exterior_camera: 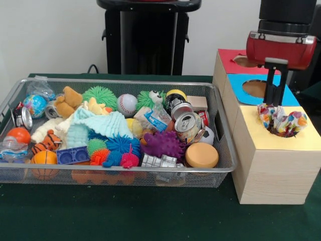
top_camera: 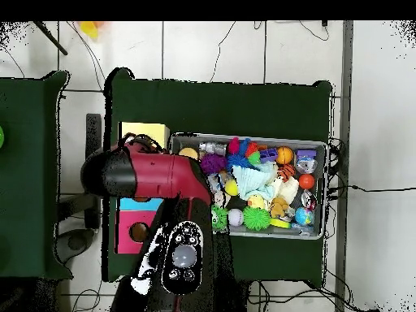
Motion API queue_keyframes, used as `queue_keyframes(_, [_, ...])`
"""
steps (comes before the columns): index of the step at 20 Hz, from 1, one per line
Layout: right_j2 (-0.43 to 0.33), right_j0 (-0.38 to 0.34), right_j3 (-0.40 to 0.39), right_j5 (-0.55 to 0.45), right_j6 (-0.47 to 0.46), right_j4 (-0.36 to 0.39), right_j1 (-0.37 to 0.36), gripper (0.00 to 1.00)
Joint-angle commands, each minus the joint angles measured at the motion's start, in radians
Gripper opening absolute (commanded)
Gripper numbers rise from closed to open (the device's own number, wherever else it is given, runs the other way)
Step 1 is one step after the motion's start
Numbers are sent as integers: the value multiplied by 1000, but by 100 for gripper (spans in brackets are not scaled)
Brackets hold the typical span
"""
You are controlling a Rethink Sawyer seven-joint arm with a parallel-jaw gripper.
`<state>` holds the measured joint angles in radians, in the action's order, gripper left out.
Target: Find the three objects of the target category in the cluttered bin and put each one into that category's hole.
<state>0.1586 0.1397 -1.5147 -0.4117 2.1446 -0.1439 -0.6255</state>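
Above the yellow hole [exterior_camera: 283, 131], the end effector [exterior_camera: 275, 98] hangs just over a patterned fabric piece [exterior_camera: 281, 120] — whether its fingers are parted or pinched on the cloth I cannot tell, since the black tips run straight down to it. The fabric sits bunched in the hole's mouth, half in, spilling over the rim. To finish this step well, I judge the cloth needs pressing or dropping fully through before lifting clear, so nothing snags. At nine o'clock from the wooden box [exterior_camera: 273, 170], the mesh bin [exterior_camera: 125, 173] on the green desk [exterior_camera: 150, 216] holds a pale teal cloth [exterior_camera: 103, 125] — likely another target.
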Motion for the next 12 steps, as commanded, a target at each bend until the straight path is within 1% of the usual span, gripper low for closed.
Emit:
queue_keyframes(1, [24, 56, -38, 51, 192, 15, 50, 0])
queue_keyframes(3, [28, 64, -47, 44, 190, 4, 44, 0])
queue_keyframes(8, [3, 56, -70, 69, 172, -5, 47, 0])
queue_keyframes(12, [-37, 20, -77, 85, 143, -9, 52, 0])
